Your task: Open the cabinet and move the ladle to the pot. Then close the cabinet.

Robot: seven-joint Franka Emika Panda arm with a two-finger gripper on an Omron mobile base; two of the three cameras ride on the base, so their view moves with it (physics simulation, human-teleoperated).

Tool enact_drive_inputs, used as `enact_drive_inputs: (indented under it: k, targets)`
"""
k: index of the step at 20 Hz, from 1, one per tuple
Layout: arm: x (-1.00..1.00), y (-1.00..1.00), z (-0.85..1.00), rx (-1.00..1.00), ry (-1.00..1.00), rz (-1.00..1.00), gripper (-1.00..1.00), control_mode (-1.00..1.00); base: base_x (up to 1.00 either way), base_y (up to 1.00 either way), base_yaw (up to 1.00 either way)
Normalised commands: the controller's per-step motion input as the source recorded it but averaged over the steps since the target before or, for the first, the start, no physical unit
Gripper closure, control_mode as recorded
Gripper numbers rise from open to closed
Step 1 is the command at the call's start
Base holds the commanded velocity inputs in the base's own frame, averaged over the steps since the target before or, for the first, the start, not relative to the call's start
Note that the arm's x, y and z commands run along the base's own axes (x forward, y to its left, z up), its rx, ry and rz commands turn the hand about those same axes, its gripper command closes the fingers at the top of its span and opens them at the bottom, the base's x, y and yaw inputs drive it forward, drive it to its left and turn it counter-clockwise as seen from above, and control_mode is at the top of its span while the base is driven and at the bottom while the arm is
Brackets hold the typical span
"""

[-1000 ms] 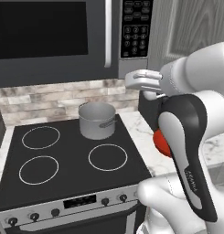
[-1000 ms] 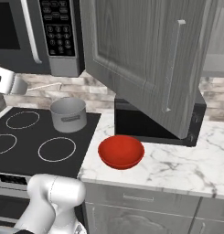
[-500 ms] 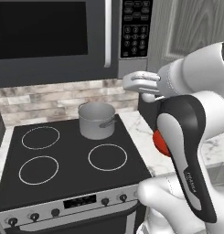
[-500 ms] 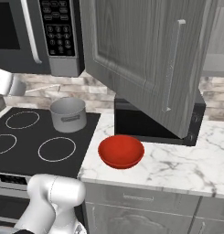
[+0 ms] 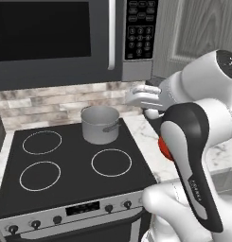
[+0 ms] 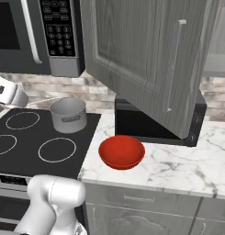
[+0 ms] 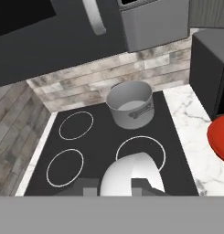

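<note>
stone-tile backsplash (image 5: 51, 101), marble counter (image 6: 178, 167), black stove (image 5: 65, 175)

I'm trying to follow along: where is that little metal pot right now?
The pot sits on the black stove's back right burner, under the microwave. In the right base view, the red bowl lies to its right on the marble counter.

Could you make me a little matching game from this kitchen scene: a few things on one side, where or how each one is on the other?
Things:
1. pot
2. bowl
3. cabinet door
4. microwave

Places or states:
A. hanging open
B. on the marble counter
C. mounted above the stove
D. on the stove's back right burner

Pairs: 1-D, 2-B, 3-A, 4-C
</note>
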Motion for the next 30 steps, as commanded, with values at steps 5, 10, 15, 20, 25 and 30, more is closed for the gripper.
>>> enact_drive_inputs:
  k: [5,10,15,20,25,30]
  targets:
    - [0.03,0.03,-0.55,0.00,0.01,0.00,1.00,-1.00,0.00,0.00,0.00]
    - [0.24,0.07,-0.53,0.00,0.00,-0.02,1.00,-1.00,0.00,0.00,0.00]
    - [0.53,0.00,-0.29,0.00,0.00,-0.04,1.00,-1.00,0.00,0.00,0.00]
    - [0.65,0.00,-0.18,0.00,0.00,-0.05,1.00,-1.00,0.00,0.00,0.00]
    - [0.55,0.10,-0.31,0.00,0.01,-0.04,1.00,-1.00,0.00,0.00,0.00]
    - [0.62,0.14,-0.23,0.00,0.01,-0.04,1.00,-1.00,0.00,0.00,0.00]
